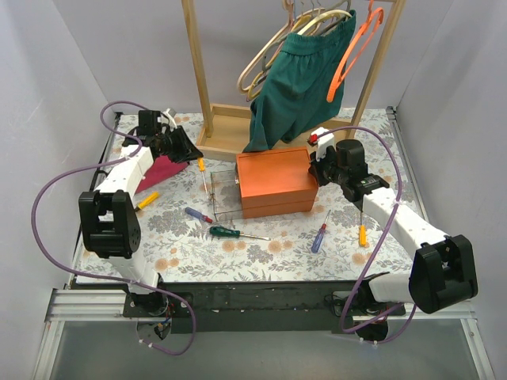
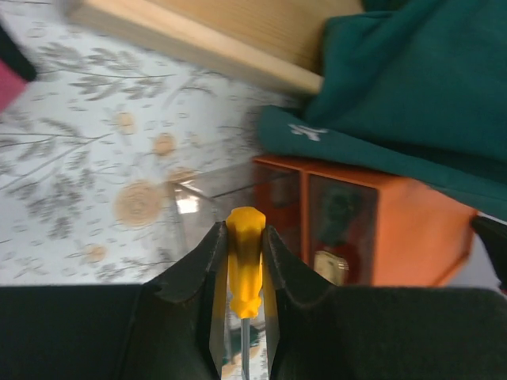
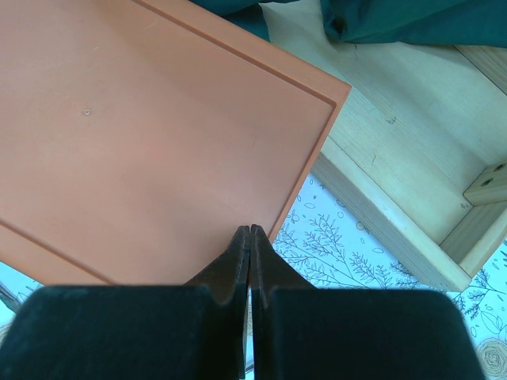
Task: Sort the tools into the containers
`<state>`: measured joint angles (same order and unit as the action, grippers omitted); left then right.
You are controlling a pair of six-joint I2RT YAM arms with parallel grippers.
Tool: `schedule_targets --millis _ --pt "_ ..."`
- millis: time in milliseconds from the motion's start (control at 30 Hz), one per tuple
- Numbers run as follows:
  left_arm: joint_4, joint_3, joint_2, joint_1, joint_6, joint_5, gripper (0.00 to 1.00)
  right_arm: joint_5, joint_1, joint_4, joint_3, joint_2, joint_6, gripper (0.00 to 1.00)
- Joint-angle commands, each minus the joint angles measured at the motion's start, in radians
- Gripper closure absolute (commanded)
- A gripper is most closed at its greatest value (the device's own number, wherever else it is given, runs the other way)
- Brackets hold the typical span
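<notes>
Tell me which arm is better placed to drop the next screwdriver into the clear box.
Left. The left gripper is shut on the yellow screwdriver, close to the clear box. The right gripper is shut on nothing, over the top of the orange box.

The smaller box stands just left of the larger box, touching it, I think. The rack's tray lies behind both. On the surface nearer me lie loose screwdrivers. My left hand holds a screwdriver behind-left of the smaller box.
</notes>
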<state>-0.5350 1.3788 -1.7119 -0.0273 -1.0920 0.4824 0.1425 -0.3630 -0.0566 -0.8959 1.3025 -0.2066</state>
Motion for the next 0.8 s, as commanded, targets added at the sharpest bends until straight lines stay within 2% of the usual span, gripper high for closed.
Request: schedule_targets --millis 0,367,400,433,567,700,767 --pt "0.067 -0.003 0.012 -0.057 -0.092 0.145 1.0 -0.109 0.042 -0.183 0.012 0.035 -0.01 0.99" --pt "0.081 0.025 -0.086 -0.138 -0.137 0.053 1.0 -0.11 0.045 -0.187 0.037 0.004 -0.01 0.99" --pt "0.078 0.025 -0.089 -0.138 -0.134 0.05 0.96 -0.11 0.045 -0.189 0.04 0.003 -0.01 0.99" --pt "0.073 0.02 -0.092 -0.14 -0.129 0.042 0.73 -0.11 0.047 -0.19 0.041 0.0 -0.01 0.99" --pt "0.07 0.029 -0.084 -0.14 -0.109 0.044 0.47 -0.107 0.05 -0.19 0.046 0.0 -0.007 0.99" --pt "0.037 0.068 -0.039 -0.132 -0.039 0.007 0.37 -0.104 0.05 -0.19 0.041 0.007 -0.005 0.99" --pt "-0.003 0.075 -0.008 -0.119 0.062 -0.084 0.35 -0.103 0.052 -0.19 0.041 0.012 -0.005 0.99"
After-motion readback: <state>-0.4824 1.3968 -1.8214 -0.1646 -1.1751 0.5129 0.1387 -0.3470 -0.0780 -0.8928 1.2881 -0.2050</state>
